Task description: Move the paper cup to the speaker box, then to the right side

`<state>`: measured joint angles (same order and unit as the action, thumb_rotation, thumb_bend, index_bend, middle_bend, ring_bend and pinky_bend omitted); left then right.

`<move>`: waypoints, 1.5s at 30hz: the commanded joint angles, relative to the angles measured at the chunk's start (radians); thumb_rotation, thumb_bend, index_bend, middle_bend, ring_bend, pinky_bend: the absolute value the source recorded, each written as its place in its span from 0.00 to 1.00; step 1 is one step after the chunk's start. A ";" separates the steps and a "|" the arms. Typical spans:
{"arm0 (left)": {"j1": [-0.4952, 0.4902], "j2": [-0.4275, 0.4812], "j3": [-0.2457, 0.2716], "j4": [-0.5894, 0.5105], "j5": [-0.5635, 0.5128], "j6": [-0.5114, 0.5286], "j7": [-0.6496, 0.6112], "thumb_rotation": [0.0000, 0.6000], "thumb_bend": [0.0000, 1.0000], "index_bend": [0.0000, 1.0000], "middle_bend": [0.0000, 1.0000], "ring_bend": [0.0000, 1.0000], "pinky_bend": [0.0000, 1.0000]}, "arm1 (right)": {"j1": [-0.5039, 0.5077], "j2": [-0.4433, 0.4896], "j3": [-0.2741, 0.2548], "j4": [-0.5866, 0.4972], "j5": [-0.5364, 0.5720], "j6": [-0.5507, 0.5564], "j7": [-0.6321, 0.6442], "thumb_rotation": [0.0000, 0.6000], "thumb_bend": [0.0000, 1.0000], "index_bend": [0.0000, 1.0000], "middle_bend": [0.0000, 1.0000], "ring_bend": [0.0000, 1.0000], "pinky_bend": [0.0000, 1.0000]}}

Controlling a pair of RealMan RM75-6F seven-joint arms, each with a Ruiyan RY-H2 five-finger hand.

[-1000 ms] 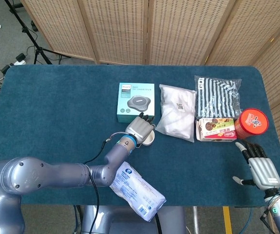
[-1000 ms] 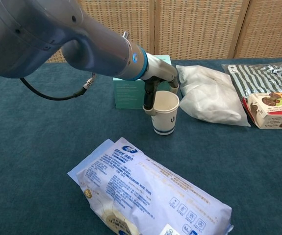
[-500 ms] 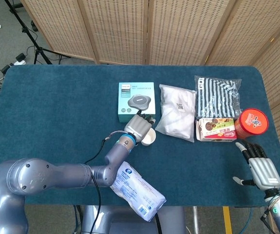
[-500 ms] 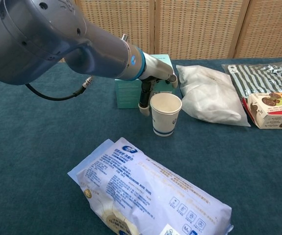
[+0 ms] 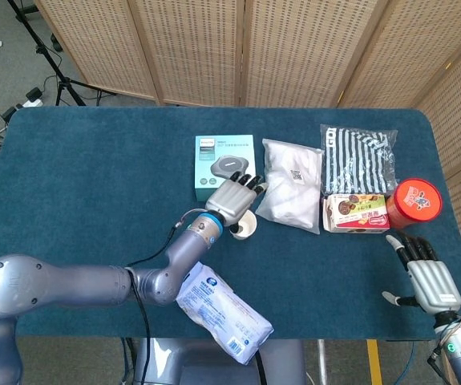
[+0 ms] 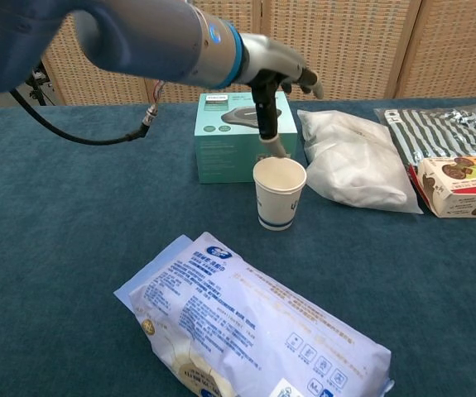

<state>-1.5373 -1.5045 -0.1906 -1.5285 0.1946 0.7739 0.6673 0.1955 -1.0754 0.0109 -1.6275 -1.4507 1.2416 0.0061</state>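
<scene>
Glossy silver-grey arms, metallic hands.
Left hand follows a blue wrist ring and black cable; right hand has dark fingers.

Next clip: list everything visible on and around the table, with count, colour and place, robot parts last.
paper cup: 1, white with a dark band, upright in front of the speaker box
speaker box: 1, teal, table centre, far side
white bag: 1, white, right of the speaker box
striped package: 1, dark and white stripes, far right
snack box: 1, cream and red, in front of the striped package
red canister: 1, red lid, right edge
wipes pack: 1, white and blue, near edge
table: 1, teal cloth
folding screen: 1, tan wicker, behind the table
left hand: 1, grey, fingers spread above the cup, holding nothing
right hand: 1, grey, open, near right corner
</scene>
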 commanded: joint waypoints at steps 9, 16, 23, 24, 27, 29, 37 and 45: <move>0.392 0.458 -0.053 -0.431 0.387 0.203 -0.273 1.00 0.22 0.00 0.00 0.00 0.00 | -0.005 -0.013 0.004 -0.008 0.007 0.016 -0.052 1.00 0.10 0.00 0.00 0.00 0.00; 0.697 0.525 0.113 -0.449 0.690 0.470 -0.367 1.00 0.22 0.00 0.00 0.00 0.00 | -0.004 -0.033 0.006 -0.016 0.016 0.019 -0.118 1.00 0.11 0.00 0.00 0.00 0.00; 0.928 0.507 0.255 -0.394 0.891 0.618 -0.441 1.00 0.22 0.00 0.00 0.00 0.00 | -0.002 -0.063 0.010 -0.013 0.021 0.028 -0.177 1.00 0.11 0.00 0.00 0.00 0.00; 0.954 0.494 0.270 -0.381 0.918 0.638 -0.447 1.00 0.22 0.00 0.00 0.00 0.00 | -0.002 -0.066 0.011 -0.012 0.022 0.030 -0.183 1.00 0.11 0.00 0.00 0.00 0.00; 1.025 0.446 0.309 -0.321 0.967 0.664 -0.455 1.00 0.22 0.00 0.00 0.00 0.00 | -0.001 -0.075 0.015 -0.009 0.028 0.032 -0.195 1.00 0.11 0.00 0.00 0.00 0.00; 1.064 0.410 0.318 -0.278 0.986 0.693 -0.444 1.00 0.22 0.00 0.00 0.00 0.00 | -0.001 -0.084 0.019 -0.006 0.021 0.045 -0.201 1.00 0.11 0.00 0.00 0.00 0.00; 1.156 0.305 0.302 -0.192 1.024 0.717 -0.473 1.00 0.22 0.00 0.00 0.00 0.00 | 0.037 -0.089 0.036 -0.052 0.012 0.020 -0.283 1.00 0.11 0.00 0.00 0.00 0.00; 1.193 0.275 0.277 -0.138 1.023 0.690 -0.520 1.00 0.22 0.00 0.00 0.00 0.00 | 0.111 -0.077 0.081 -0.163 0.003 -0.022 -0.404 1.00 0.13 0.05 0.00 0.00 0.00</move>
<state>-0.3499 -1.2255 0.0911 -1.6735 1.2194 1.4681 0.1539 0.2860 -1.1532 0.0761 -1.7689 -1.4448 1.2321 -0.3740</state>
